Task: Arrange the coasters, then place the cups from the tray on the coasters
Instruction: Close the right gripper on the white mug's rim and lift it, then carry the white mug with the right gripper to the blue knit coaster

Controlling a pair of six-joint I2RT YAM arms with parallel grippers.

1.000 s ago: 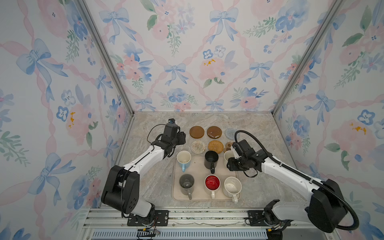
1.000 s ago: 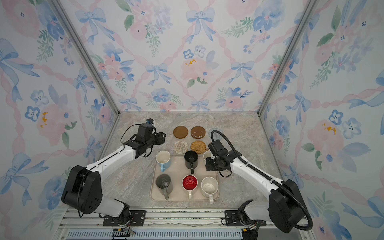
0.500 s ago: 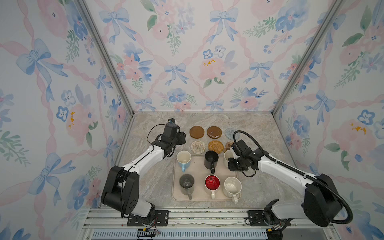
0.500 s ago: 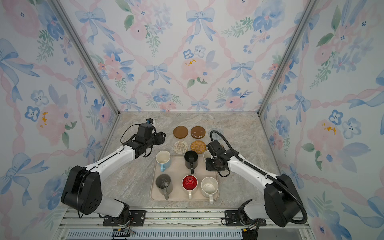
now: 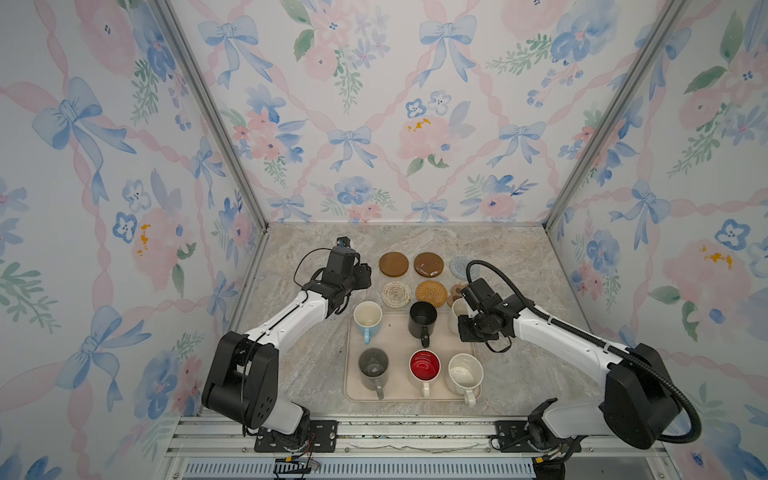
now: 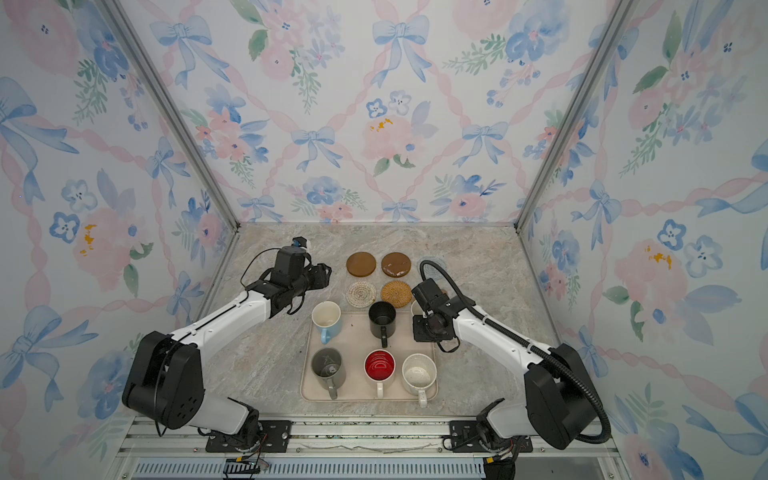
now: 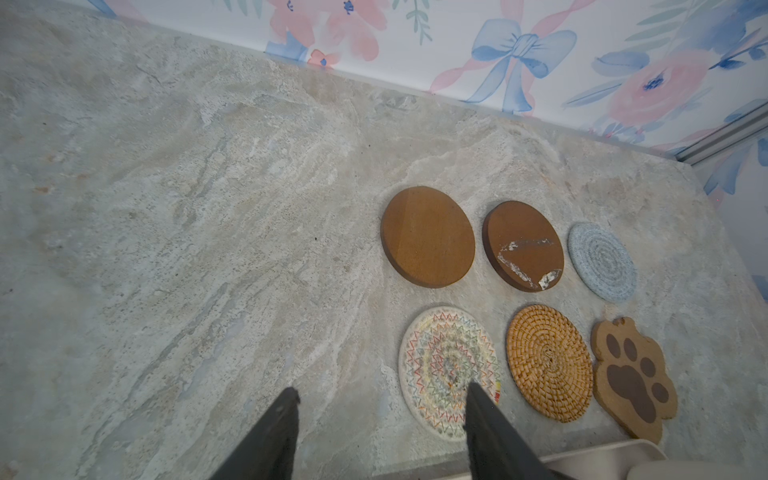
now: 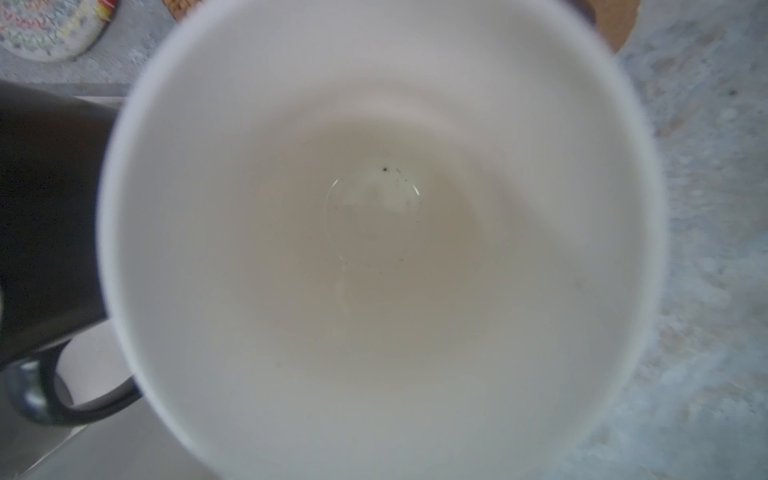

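Coasters, six, lie flat on the marble table (image 5: 299, 365) beyond the tray (image 5: 395, 345), in two rows of three.
- Far row: plain brown disc (image 7: 428, 237), glossy dark-brown disc (image 7: 523, 245), grey-blue woven round (image 7: 601, 262).
- Near row: cream crochet round (image 7: 446, 370), tan rattan round (image 7: 548, 363), brown paw shape (image 7: 633, 380).
- Only the left wrist view shows the paw whole, and pale marks on the glossy disc. In both top views the right arm covers most of the paw and its cable crosses the grey-blue round.

Cups, six, stand upright on the tray.
- Far row: light blue mug (image 5: 368, 322), black mug (image 5: 422, 319), cream mug (image 5: 457, 309) at the far right corner.
- Near row: grey mug (image 5: 373, 368), white mug with red inside (image 5: 424, 365), speckled cream mug (image 5: 464, 374).
- Only the right wrist view shows the cream mug's inside, bare with a few dark specks. The black mug's handle is beside it.

Left gripper (image 7: 382, 390): in the air left of the coasters, fingers spread, nothing between them.

Right gripper (image 5: 467, 328): over the cream mug. Its fingers are hidden, so the grip cannot be told.
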